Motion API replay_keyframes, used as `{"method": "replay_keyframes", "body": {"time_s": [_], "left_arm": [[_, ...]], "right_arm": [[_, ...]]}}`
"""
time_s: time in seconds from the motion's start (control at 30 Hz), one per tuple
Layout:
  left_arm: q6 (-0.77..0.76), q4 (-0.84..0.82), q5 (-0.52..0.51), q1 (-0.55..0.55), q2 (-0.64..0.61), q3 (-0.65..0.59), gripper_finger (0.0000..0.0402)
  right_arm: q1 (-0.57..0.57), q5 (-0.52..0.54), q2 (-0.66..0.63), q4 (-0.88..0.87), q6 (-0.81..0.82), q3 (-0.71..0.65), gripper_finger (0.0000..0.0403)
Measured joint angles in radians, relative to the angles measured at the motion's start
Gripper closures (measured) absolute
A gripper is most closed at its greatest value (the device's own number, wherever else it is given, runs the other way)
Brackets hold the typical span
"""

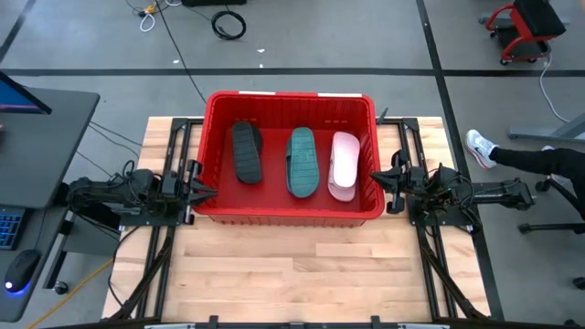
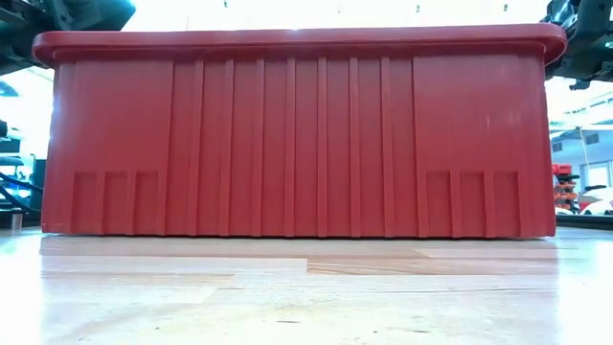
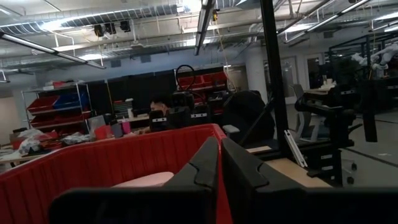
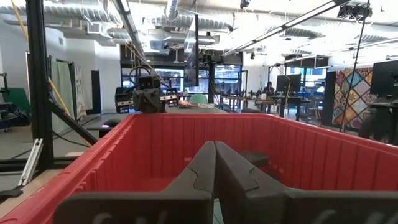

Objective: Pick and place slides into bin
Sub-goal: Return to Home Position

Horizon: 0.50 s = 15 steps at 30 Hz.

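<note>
Basically done. High view: black slide [image 1: 246, 152], green slide [image 1: 302, 162], pink slide [image 1: 344, 165] lie in the bin [image 1: 291, 214]; none on the table [image 1: 302, 274]. Low view: bin wall only. Wrist views: left gripper [image 3: 219, 146], right gripper [image 4: 215, 144] empty, fingers together, flanking the bin.

The bin [image 1: 291, 216], in the upper middle of the frame, bars any level pass with its tall red walls — only its top is open. Inside, the black slide [image 1: 247, 151], teal slide [image 1: 302, 162] and pink slide [image 1: 344, 164] lie side by side, with bare floor to their left. The left tool [image 1: 196, 192] and right tool [image 1: 379, 178] crowd its side walls — the desk [image 1: 292, 274] is bare across the lower half.
</note>
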Motion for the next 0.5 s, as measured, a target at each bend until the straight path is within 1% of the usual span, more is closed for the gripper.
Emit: {"method": "replay_keyframes", "body": {"time_s": [0.33,0.5], "left_arm": [[0.0,0.0,0.0,0.0,0.0,0.0,0.0363],[0.0,0.0,0.0,0.0,0.0,0.0,0.0362]], "right_arm": [[0.0,0.0,0.0,0.0,0.0,0.0,0.0389],[0.0,0.0,0.0,0.0,0.0,0.0,0.0389]]}}
